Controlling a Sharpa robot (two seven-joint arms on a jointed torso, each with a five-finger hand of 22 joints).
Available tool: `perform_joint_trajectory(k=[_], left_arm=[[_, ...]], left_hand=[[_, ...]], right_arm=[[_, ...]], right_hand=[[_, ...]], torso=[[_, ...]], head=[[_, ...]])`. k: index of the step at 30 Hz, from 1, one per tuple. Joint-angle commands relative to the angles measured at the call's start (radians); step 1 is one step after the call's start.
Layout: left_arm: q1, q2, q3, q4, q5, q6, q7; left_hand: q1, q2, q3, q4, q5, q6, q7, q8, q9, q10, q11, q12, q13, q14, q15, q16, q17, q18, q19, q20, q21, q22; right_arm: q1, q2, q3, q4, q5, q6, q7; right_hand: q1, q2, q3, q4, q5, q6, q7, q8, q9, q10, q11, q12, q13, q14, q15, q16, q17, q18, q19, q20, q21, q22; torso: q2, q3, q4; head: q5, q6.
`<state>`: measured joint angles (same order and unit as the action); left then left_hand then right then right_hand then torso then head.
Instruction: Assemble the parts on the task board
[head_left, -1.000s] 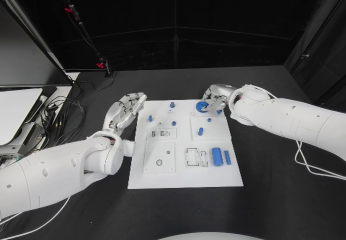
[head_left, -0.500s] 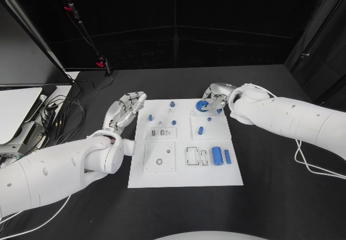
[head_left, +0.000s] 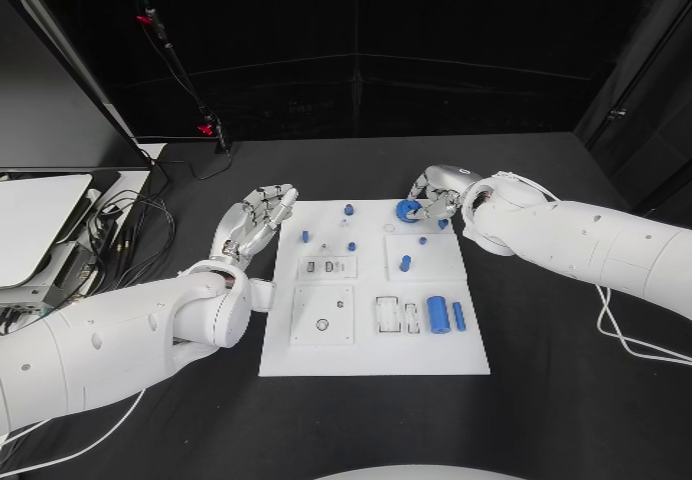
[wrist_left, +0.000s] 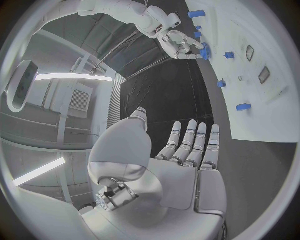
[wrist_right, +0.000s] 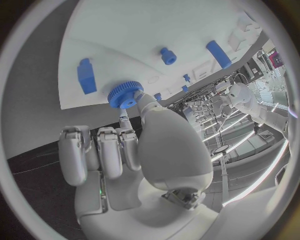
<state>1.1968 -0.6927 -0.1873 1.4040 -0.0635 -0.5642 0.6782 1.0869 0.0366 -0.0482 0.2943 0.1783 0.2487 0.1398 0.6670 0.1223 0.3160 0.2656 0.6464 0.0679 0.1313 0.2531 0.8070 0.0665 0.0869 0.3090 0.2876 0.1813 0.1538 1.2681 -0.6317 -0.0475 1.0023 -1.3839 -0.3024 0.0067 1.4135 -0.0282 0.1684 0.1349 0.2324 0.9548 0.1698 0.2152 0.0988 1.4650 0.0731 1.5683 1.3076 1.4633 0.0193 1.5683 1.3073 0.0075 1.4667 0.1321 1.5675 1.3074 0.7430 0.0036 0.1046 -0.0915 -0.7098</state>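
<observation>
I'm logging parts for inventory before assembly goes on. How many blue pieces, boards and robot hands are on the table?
blue gear: 1
other blue parts: 8
task board: 1
hands, left hand and right hand: 2
Total: 12

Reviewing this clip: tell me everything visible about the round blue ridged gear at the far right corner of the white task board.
The round blue ridged gear is a small disc, plastic by its look, with a finely toothed rim and a raised hub in its middle. It sits at the far right corner of the white task board, flat face up. The right hand pinches it at the rim between fingertips; whether it rests on the board or is lifted cannot be told.
</observation>
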Motion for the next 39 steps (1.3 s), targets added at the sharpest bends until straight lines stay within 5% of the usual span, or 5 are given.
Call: perform_joint_trajectory(k=[1, 6, 19, 28, 39], left_arm=[[0.002, -0.001, 0.001, 0.003, -0.006, 0.009, 0.256], [0.002, -0.002, 0.001, 0.004, -0.006, 0.008, 0.255], [0.002, -0.001, 0.001, 0.004, -0.006, 0.007, 0.255], [0.002, 0.000, 0.001, 0.003, -0.006, 0.007, 0.254], [0.003, 0.004, 0.001, 0.002, -0.006, 0.006, 0.255]], left_hand=[[0.001, 0.012, -0.007, -0.002, 0.004, -0.002, 0.158, 0.006, -0.002, -0.004, 0.000, 0.004, -0.002, -0.002, 0.008, 0.004, -0.001, 0.010, -0.008, 0.001, 0.006, 0.001], [0.001, 0.012, -0.007, -0.002, 0.004, -0.002, 0.158, 0.006, -0.002, -0.004, 0.000, 0.004, -0.002, -0.002, 0.008, 0.004, -0.001, 0.009, -0.008, 0.001, 0.006, 0.002], [0.002, 0.013, -0.007, -0.002, 0.005, -0.001, 0.158, 0.006, -0.002, -0.004, 0.000, 0.005, -0.002, -0.002, 0.009, 0.005, -0.001, 0.009, -0.008, 0.001, 0.006, 0.002], [0.002, 0.013, -0.007, -0.002, 0.005, -0.001, 0.158, 0.006, -0.002, -0.004, 0.000, 0.005, -0.002, -0.002, 0.009, 0.005, -0.001, 0.009, -0.008, 0.001, 0.006, 0.002], [0.003, 0.014, -0.008, -0.002, 0.005, -0.001, 0.158, 0.007, -0.003, -0.004, 0.000, 0.006, -0.002, -0.002, 0.009, 0.005, -0.001, 0.009, -0.008, 0.001, 0.007, 0.002]], right_arm=[[0.004, -0.006, 0.002, 0.023, 0.051, -0.116, 0.064], [0.010, -0.007, 0.002, 0.055, 0.079, -0.139, 0.073], [0.014, 0.079, 0.002, 0.075, 0.070, -0.079, 0.045], [0.014, 0.145, 0.002, 0.034, 0.039, -0.055, 0.043], [0.013, 0.197, 0.002, -0.015, 0.010, -0.003, 0.035]], right_hand=[[0.010, 0.005, 0.004, -0.005, 0.005, 0.040, -0.025, -0.007, -0.002, 0.106, 0.007, 0.003, 0.263, 0.108, -0.002, 0.002, 0.264, -0.007, 0.104, -0.006, 0.003, 0.263], [0.013, -0.001, 0.006, -0.010, 0.006, 0.041, -0.023, -0.016, -0.006, 0.106, 0.010, 0.003, 0.263, 0.108, -0.001, 0.002, 0.264, -0.007, 0.104, -0.004, 0.003, 0.263], [0.021, -0.004, 0.012, -0.019, 0.007, 0.049, -0.021, -0.025, -0.009, 0.106, 0.012, 0.003, 0.263, 0.108, 0.002, 0.002, 0.264, -0.007, 0.104, -0.002, 0.003, 0.263], [0.022, -0.003, 0.014, -0.020, 0.007, 0.050, -0.021, -0.027, -0.010, 0.106, 0.012, 0.003, 0.263, 0.108, 0.003, 0.002, 0.264, -0.007, 0.104, -0.001, 0.003, 0.263], [0.021, -0.004, 0.015, -0.020, 0.004, 0.049, -0.021, -0.034, -0.013, 0.106, 0.013, 0.003, 0.263, 0.108, 0.003, 0.002, 0.264, -0.007, 0.104, 0.000, 0.003, 0.263]], torso=[[-0.001, -0.0015, -0.0025], [0.000, -0.0012, -0.0018], [0.000, -0.0001, 0.0008], [0.000, -0.0002, 0.0004], [0.001, -0.0005, 0.0004]], head=[[0.005, 0.002], [0.006, 0.003], [0.032, -0.001], [0.060, -0.007], [0.064, -0.014]])
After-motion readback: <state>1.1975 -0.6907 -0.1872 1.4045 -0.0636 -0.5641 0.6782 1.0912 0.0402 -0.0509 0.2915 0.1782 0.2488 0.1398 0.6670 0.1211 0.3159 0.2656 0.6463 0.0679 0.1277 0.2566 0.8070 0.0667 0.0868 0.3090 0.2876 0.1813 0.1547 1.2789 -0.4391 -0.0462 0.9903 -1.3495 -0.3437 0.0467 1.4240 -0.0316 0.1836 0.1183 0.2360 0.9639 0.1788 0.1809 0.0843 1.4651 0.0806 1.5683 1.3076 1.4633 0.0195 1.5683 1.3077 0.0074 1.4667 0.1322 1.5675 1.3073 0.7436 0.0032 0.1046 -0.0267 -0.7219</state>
